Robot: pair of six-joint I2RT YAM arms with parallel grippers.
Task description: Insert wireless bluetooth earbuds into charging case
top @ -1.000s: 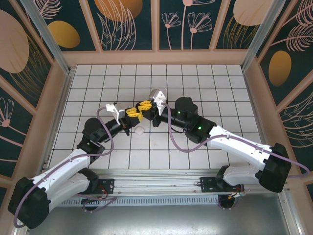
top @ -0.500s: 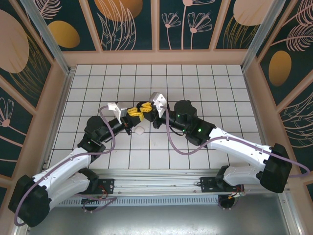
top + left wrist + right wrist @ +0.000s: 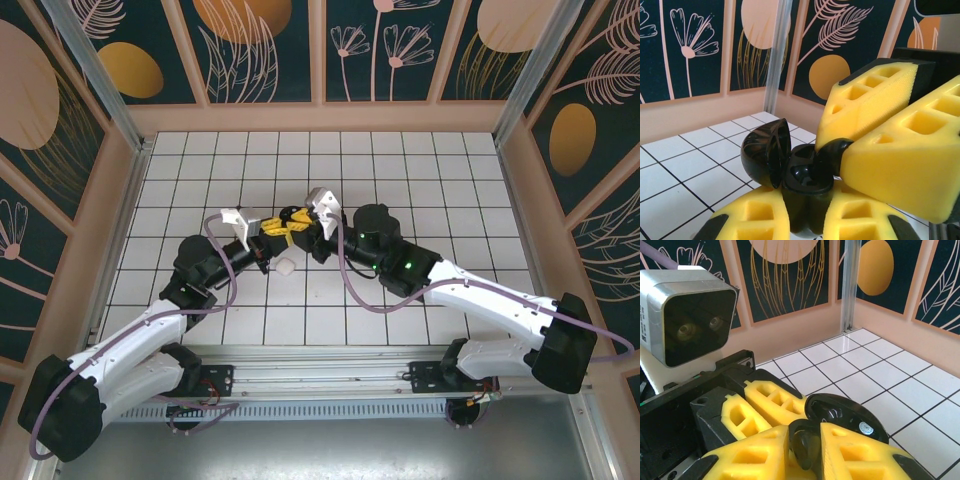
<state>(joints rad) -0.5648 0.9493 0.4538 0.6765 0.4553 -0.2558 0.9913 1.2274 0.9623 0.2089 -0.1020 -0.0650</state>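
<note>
My left gripper is shut on the body of a black charging case, held upright with its lid swung open to the left. My right gripper comes in from the right with a black earbud pinched at its fingertips, and the earbud's end is down in the case's right pocket. In the right wrist view the earbud sits between my yellow fingers, with the open lid behind. From above, both grippers meet over the middle tiles.
A small white object lies on the tiled floor just below the left gripper. Peach walls with dark floral panels close in the floor on three sides. Open tiles stretch behind and to both sides.
Both grippers crept slightly down together, and the earbud stays pressed at the case's mouth. The right jaws look a touch wider than a second ago.
</note>
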